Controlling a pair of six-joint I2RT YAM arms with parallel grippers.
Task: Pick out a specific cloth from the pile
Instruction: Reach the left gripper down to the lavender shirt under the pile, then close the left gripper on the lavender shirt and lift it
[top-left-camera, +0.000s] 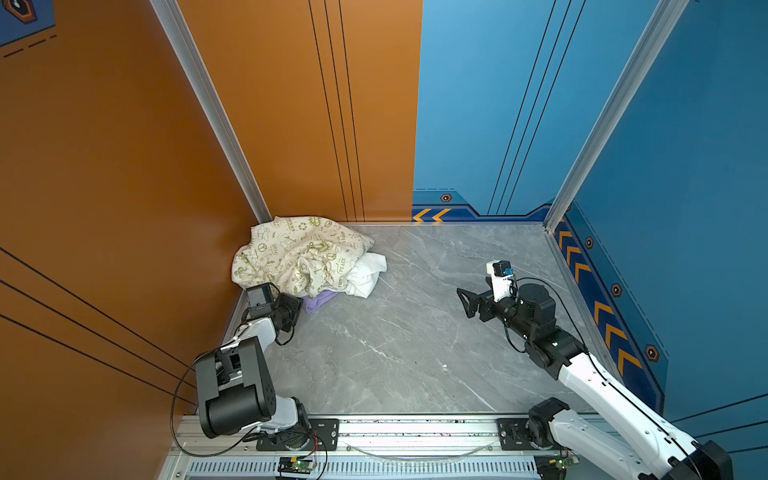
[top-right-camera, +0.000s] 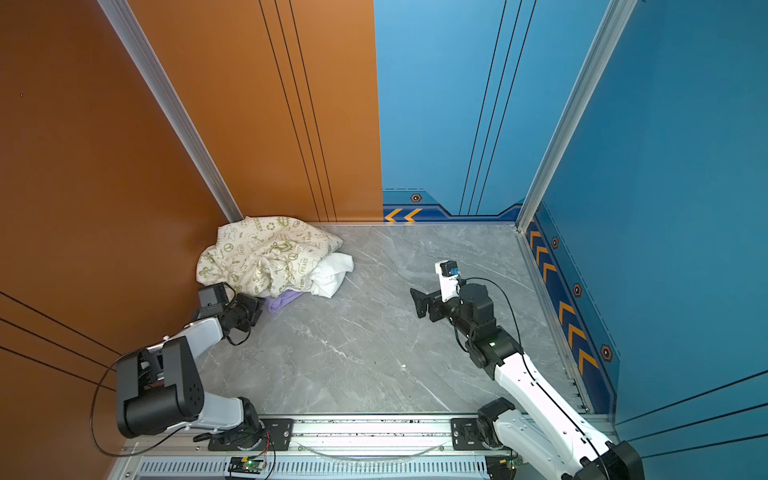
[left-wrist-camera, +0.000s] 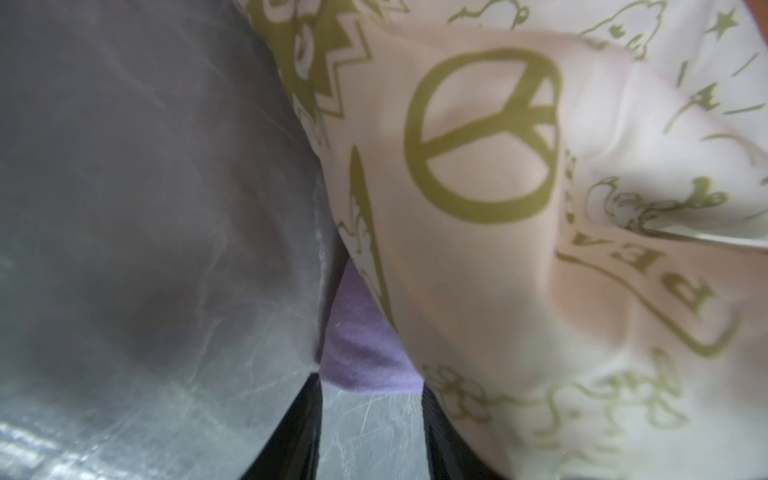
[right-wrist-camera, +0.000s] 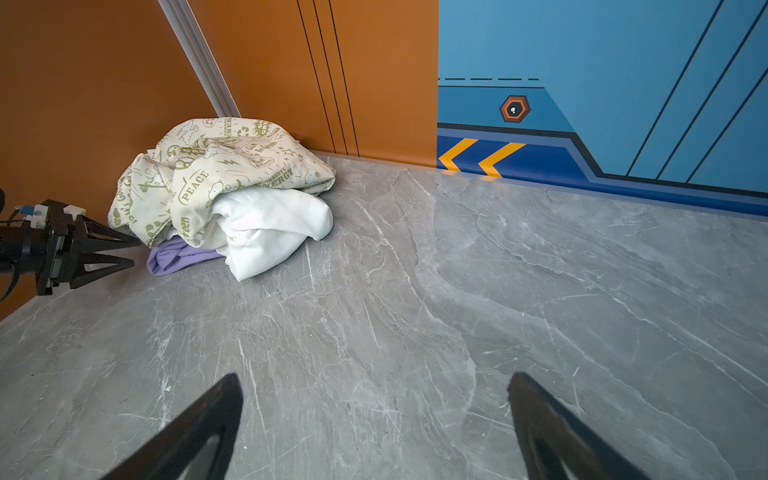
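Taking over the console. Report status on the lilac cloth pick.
Left end effector open, tips at lilac cloth edge. Right end effector open, over the table. Lilac cloth under cream cloth and white garment.

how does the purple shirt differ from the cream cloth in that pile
The purple shirt is plain where it shows; the cream cloth is covered in green prints. The purple shirt lies at the bottom, mostly hidden; the cream cloth sits on top. Both are soft, crumpled fabric.
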